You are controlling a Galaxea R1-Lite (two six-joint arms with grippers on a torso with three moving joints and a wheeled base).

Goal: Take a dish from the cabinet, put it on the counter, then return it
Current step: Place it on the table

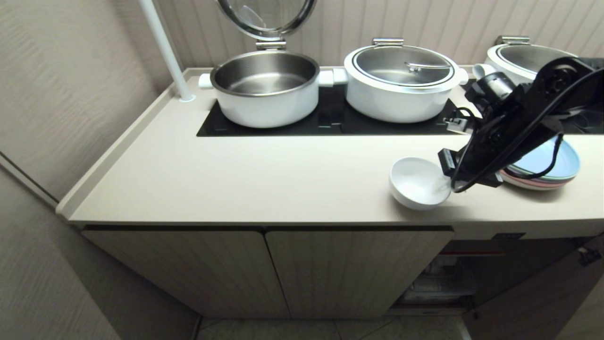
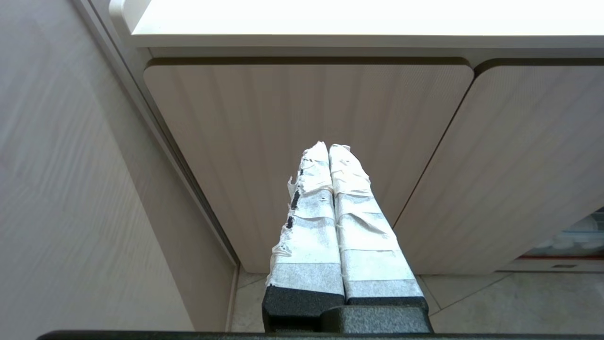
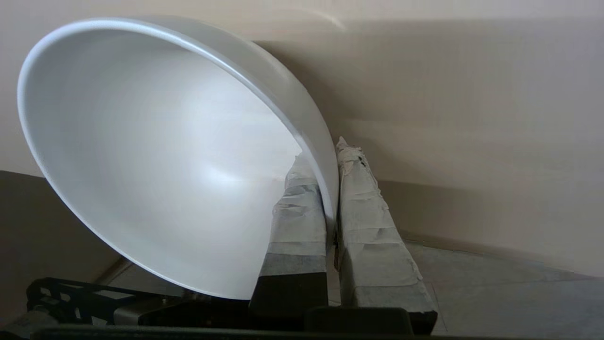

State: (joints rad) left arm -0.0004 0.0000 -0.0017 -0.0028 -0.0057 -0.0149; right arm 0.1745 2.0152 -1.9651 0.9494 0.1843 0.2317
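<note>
1. A long, smooth cream countertop (image 1: pixel 264 174) with a raised rim and inset glossy black cooktop panels is filling the head view; a low beige cabinet (image 1: pixel 283 269) with ribbed wood-grain doors is sitting beneath it.
2. The right gripper (image 1: pixel 448 182) is reaching in from the right, its tape-wrapped fingers (image 3: pixel 363 208) clamping the rim of a small, round white bowl (image 1: pixel 417 182), one inside and one outside the wall.
3. The bowl is tilting, sitting at the counter's front edge or just over it; whether it is touching the surface is unclear.
4. A stack of pastel plates (image 1: pixel 547 170) is resting just behind the arm, and white pots (image 1: pixel 401 89) are standing on the cooktop.
5. The cabinet's right-hand compartment (image 1: pixel 443 278) is standing open below, with racks visible inside.
6. The left gripper (image 2: pixel 328 156) is hanging parked before the closed doors, its taped fingers pressed together and holding nothing.
7. Judging progress: the dish is out of the cabinet; whether it is arriving at or leaving the counter cannot be told, and returning it to the shelf seems to remain.
</note>
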